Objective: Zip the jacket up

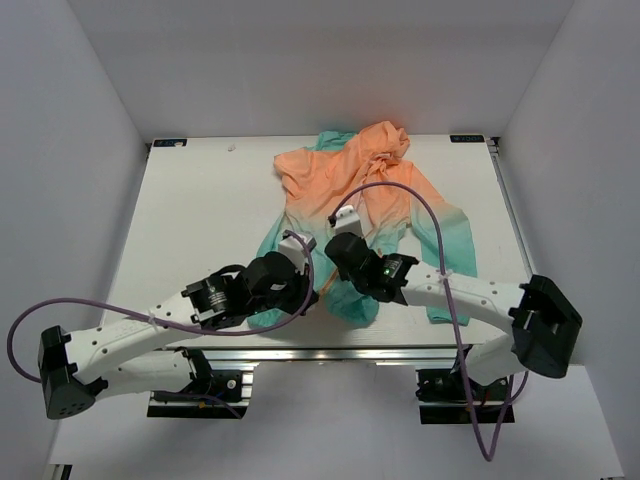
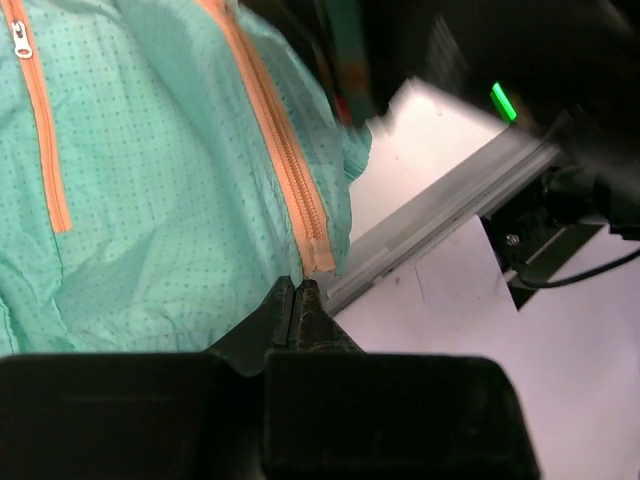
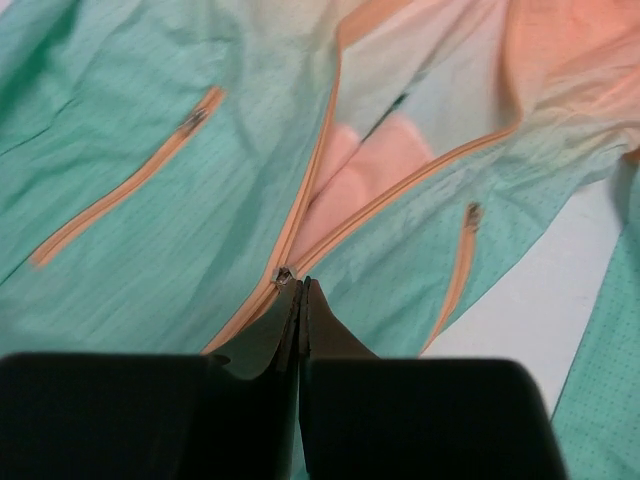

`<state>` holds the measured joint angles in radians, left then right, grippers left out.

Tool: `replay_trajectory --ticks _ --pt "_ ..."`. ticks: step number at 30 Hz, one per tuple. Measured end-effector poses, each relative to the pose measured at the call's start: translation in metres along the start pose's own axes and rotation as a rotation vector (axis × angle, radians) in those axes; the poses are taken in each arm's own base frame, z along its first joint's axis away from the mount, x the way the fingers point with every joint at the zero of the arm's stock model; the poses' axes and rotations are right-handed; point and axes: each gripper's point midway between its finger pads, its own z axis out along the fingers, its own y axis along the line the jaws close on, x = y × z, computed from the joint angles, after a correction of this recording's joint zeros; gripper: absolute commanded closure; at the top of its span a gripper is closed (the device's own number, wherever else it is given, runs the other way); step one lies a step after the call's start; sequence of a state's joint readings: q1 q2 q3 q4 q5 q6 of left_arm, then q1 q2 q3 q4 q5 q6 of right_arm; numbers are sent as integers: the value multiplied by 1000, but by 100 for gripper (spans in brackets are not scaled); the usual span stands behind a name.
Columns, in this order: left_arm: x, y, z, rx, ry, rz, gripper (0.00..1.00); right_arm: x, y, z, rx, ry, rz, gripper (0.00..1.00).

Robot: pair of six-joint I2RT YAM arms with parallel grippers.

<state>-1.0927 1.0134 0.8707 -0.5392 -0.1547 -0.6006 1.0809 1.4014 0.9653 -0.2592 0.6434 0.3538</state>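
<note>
The jacket lies on the white table with its lower front lifted, orange hood far, teal hem near. Its orange front zipper is joined below the slider and spreads open in a V above it. My right gripper is shut with its tips right at the slider, on its pull; in the top view it sits over the lower front. My left gripper is shut on the teal hem at the zipper's bottom end, near the table's front edge.
A metal rail runs along the table's near edge, also in the left wrist view. Two orange pocket zippers flank the front zipper. Purple cables loop over the jacket. Grey walls enclose the table.
</note>
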Motion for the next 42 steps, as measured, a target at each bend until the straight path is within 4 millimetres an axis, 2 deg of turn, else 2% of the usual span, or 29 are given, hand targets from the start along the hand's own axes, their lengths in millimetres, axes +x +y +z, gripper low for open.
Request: replay_trajectory --ticks 2,7,10,12,16,20,23,24,26,30,31,32,33,35,37,38,40,41,42 --pt "2 0 -6 8 6 -11 100 -1 -14 16 46 7 19 100" --pt "11 5 -21 9 20 -62 100 -8 -74 65 188 8 97 100" --pt "27 9 -25 8 60 -98 100 -18 -109 95 259 4 127 100" --pt "39 15 -27 -6 94 -126 100 -32 -131 116 304 -2 137 100" --pt "64 26 -34 -33 154 -194 100 -87 -178 173 367 -71 182 100" --pt "83 37 -46 -58 178 -277 100 -152 -253 231 479 -183 237 100" --pt "96 43 -55 -84 210 -341 100 -190 -313 267 572 -288 265 100" --pt "102 46 -57 -96 224 -360 100 -196 -329 274 596 -313 269 100" --pt "113 51 -60 -122 252 -397 100 -200 -359 285 636 -366 272 100" --pt "134 63 -65 -188 309 -454 100 -181 -404 291 683 -385 280 100" --pt "136 65 -66 -203 317 -464 57 -179 -410 292 679 -389 280 100" --pt "138 67 -66 -216 322 -467 28 -177 -413 293 675 -392 278 100" --pt "139 69 -66 -228 324 -473 4 -178 -414 294 656 -403 273 100" --pt "140 72 -66 -263 335 -477 2 -173 -404 297 596 -388 253 100" --pt "138 75 -67 -310 342 -468 2 -166 -384 299 517 -357 233 100" --pt "134 78 -69 -339 337 -458 2 -163 -372 298 473 -338 224 84" --pt "112 75 -69 -369 295 -440 2 -160 -350 288 392 -304 226 78" --pt "98 74 -69 -384 259 -430 2 -160 -343 283 365 -290 222 71" --pt "84 72 -69 -393 221 -419 2 -164 -328 266 317 -286 238 65"
